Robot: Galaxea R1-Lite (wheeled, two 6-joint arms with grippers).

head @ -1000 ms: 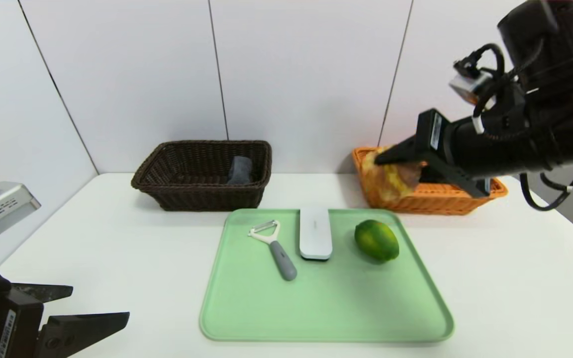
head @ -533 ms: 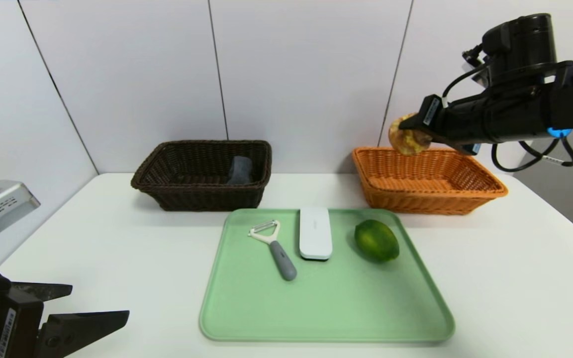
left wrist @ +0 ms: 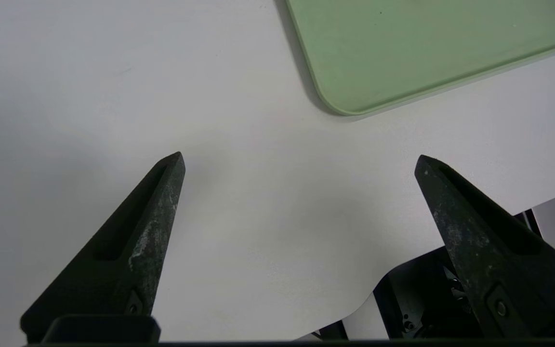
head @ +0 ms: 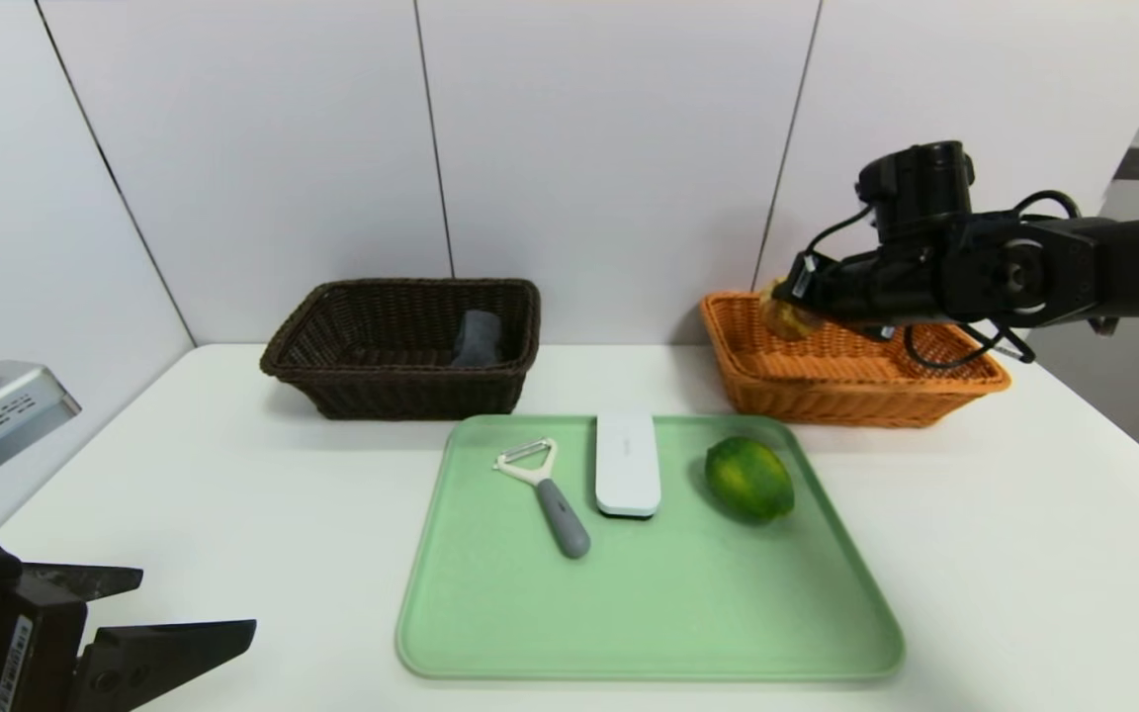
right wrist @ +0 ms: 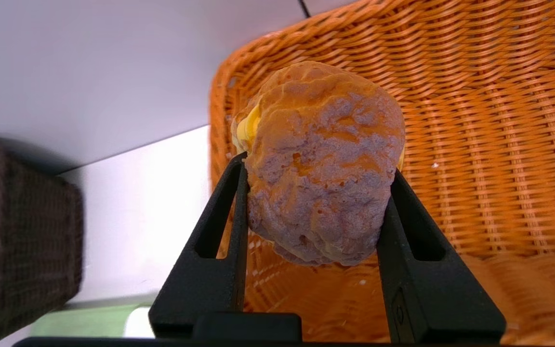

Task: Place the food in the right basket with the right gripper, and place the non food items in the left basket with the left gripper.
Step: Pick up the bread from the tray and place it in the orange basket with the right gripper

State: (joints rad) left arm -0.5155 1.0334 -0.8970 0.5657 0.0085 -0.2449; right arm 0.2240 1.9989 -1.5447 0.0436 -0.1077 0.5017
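Head view: peeler [head: 542, 491], remote [head: 627, 463], lime [head: 748, 480] on tray [head: 649, 613]

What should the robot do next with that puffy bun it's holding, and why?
Probably lower it a little and let go. The right gripper has its jaws shut on the cream puff, which hangs over the orange basket, and food belongs there. The left gripper waits open near the tray.

Before me a white table [head: 975, 554] meets pale wall panels [head: 609, 148] split by thin dark seams, evenly lit.
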